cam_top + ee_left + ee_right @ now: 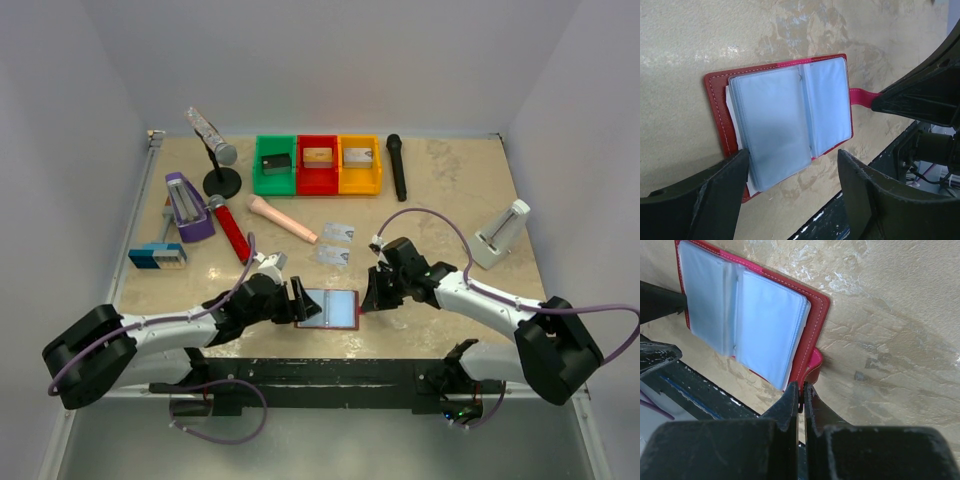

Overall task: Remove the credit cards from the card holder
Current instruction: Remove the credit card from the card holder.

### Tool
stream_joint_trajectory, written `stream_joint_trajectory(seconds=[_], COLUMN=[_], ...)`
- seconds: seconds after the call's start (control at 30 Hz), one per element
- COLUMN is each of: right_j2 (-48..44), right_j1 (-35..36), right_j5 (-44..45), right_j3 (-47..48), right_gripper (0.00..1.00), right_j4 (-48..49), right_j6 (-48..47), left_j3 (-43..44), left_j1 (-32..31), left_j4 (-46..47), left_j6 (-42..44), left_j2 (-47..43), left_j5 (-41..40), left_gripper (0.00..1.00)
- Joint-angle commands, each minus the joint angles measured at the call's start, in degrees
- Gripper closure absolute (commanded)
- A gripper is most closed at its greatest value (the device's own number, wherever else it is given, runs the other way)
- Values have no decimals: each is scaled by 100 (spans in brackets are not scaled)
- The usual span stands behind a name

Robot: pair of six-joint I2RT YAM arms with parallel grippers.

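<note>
Here, the card holder [328,309] is seen lying open and flat on the marbled table [450,190], at the middle of the near edge, between the two arms. Its dark red cover faces down and its pale blue clear pockets [775,120] are turned up; whether any cards are held in them cannot be told.

The left gripper [299,303] is set at the holder's left edge with its jaws held wide apart. In the left wrist view, the edge of the pockets is framed between the two fingers and one corner of the cover is hidden by a finger [715,195]; whether it is touched cannot be told.

The right gripper [801,390] is placed at the holder's right side with its jaws pressed together. The little red tab [815,362] is seen running out from the cover into the fingertips, so it appears to be pinched there.

Two credit cards [339,233] are found on the table beyond the holder, apart from it, pale and side by side.

Farther back, a green bin [276,165], a red bin [318,164] and a yellow bin [360,164] are lined up, a block in each. A black microphone [397,167] is laid to their right and a red microphone [231,229] to the left.
</note>
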Motion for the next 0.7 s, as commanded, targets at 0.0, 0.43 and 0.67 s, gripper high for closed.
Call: stream_joint_trajectory(seconds=[0.0,0.43,0.67], right_j2=[50,138,138], right_j1=[34,25,16], right_j5=[-185,-282,-282], right_j3=[-10,25,43], right_gripper=[100,100,100], right_j4=[160,187,160], right_j6=[-103,-120,-138], left_j3=[262,517,657], left_j1=[-66,-110,-127], left_j4=[335,590,573], left_j6=[85,225,287], left_j2=[191,420,473], left_j5=[206,549,628], left_gripper=[25,26,26])
